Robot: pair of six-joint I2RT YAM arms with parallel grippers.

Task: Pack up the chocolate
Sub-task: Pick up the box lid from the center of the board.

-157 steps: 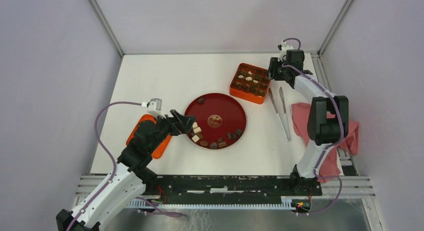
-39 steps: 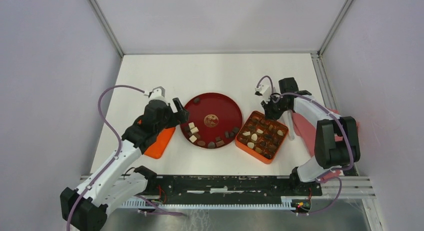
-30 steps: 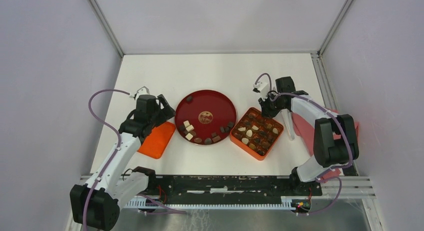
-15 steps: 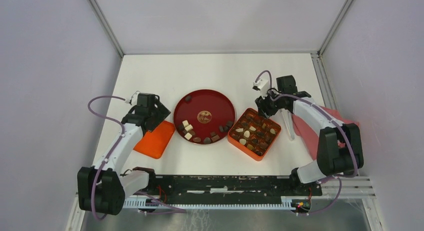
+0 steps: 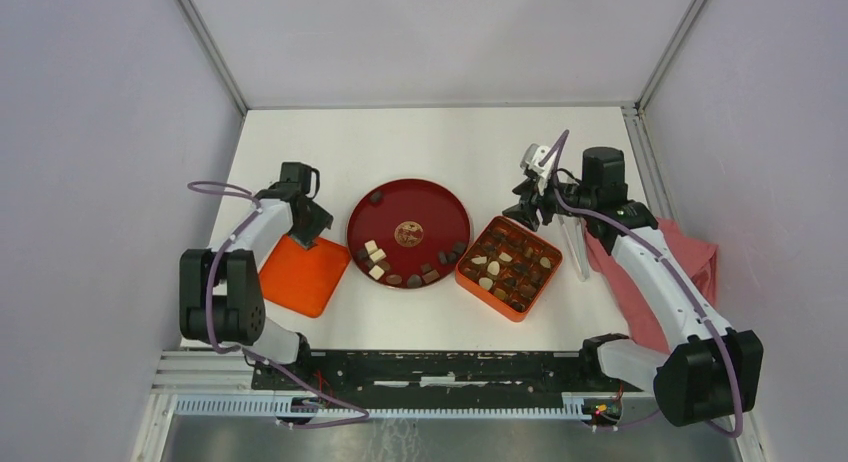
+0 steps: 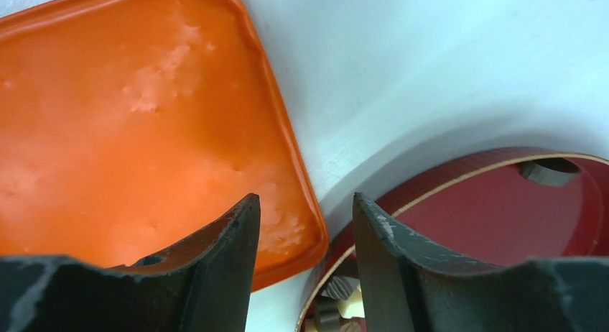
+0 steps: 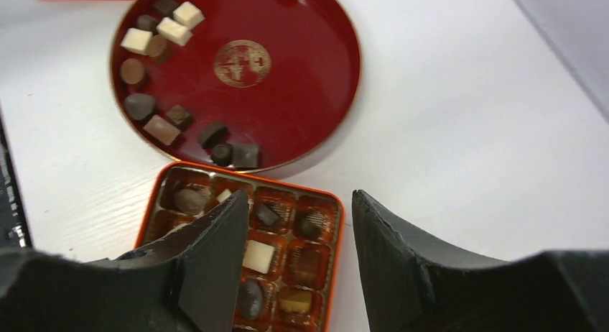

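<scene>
Two arms rise from a black rail [image 5: 440,367] along the near edge of a white, matte counter [image 5: 420,142]. It sits inside a booth of plain, pale lilac walls [image 5: 100,132], with bare metal posts [image 5: 207,47] in the far corners.

Closest on the left lies a flat orange lid [image 5: 303,274], a glossy rounded square with a raised lip and a face smudged paler in patches. On the right, turned cornerwise, sits a square orange box [image 5: 486,299] whose gridded cells are lined in shiny brown. Part of the chocolate [image 7: 257,256] rests in those cells, one piece to a cell.

The other pieces lie loose on a round, lacquer-smooth red plate [image 5: 425,204] between lid and box. They cluster along its near rim, with one dark piece alone at the far left. The pieces are small cubes, rounds and ovals in dark brown, light brown and cream. A tan disc of an emblem [image 5: 407,233] marks the plate's centre.

The left end effector [image 6: 305,213] hangs low over the lid's far corner, just beside the plate's rim. Its dark, scuffed fingers are moderately parted and hold nothing. The right end effector [image 7: 301,206] hovers above the box's far corner, parted about as much and empty too.

Beyond the box, slim metal tongs [image 5: 574,254] lie just beside a crumpled pink cloth [image 5: 690,267] at the right edge.
</scene>
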